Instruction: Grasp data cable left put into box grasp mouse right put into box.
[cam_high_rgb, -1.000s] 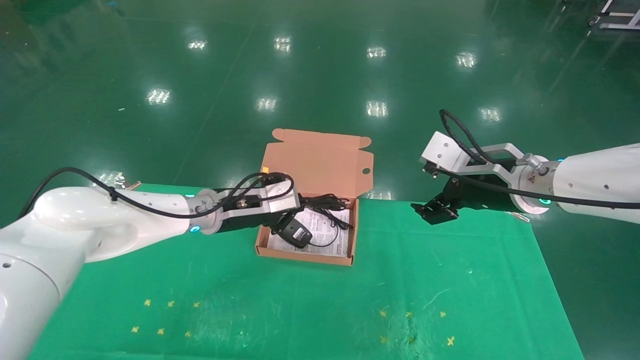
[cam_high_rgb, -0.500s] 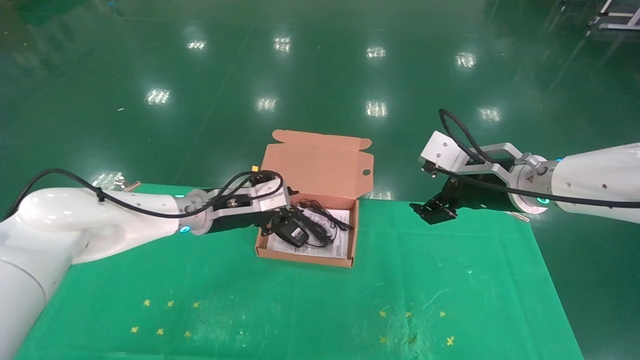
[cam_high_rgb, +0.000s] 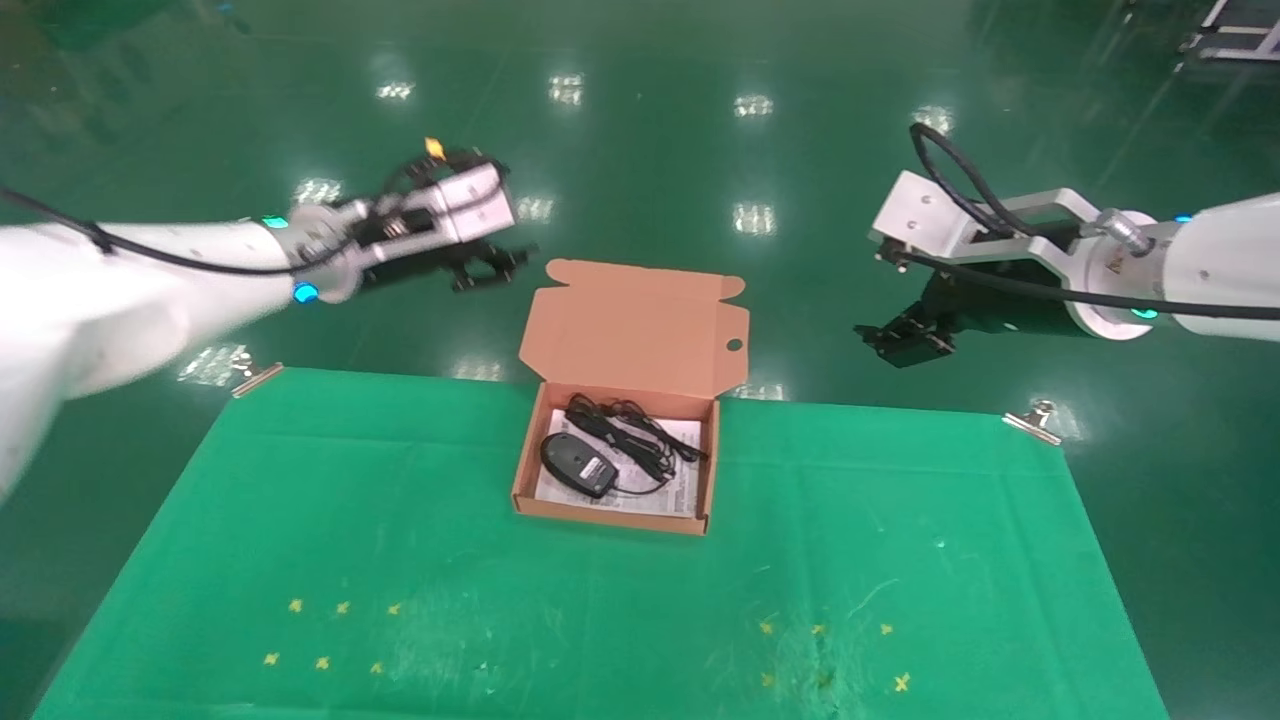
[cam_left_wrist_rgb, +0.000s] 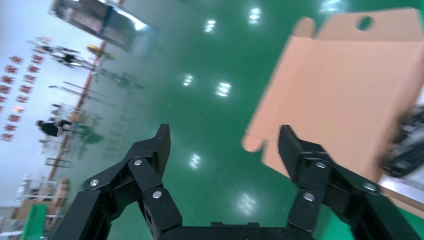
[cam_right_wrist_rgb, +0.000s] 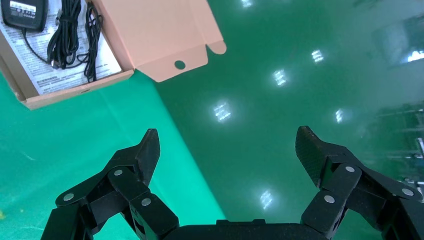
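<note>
The mouse and the data cable lie side by side in the box, below both released pincers, left pincer and right pincer, each raised clear of the worktop.

an orange-brown cardboard box, lined with a white printed sheet, holds a black mouse bearing a pale label and a black data cable. it sits on a bright green table cloth dotted with small yellow marks, above a glossy dark green floor.
</note>
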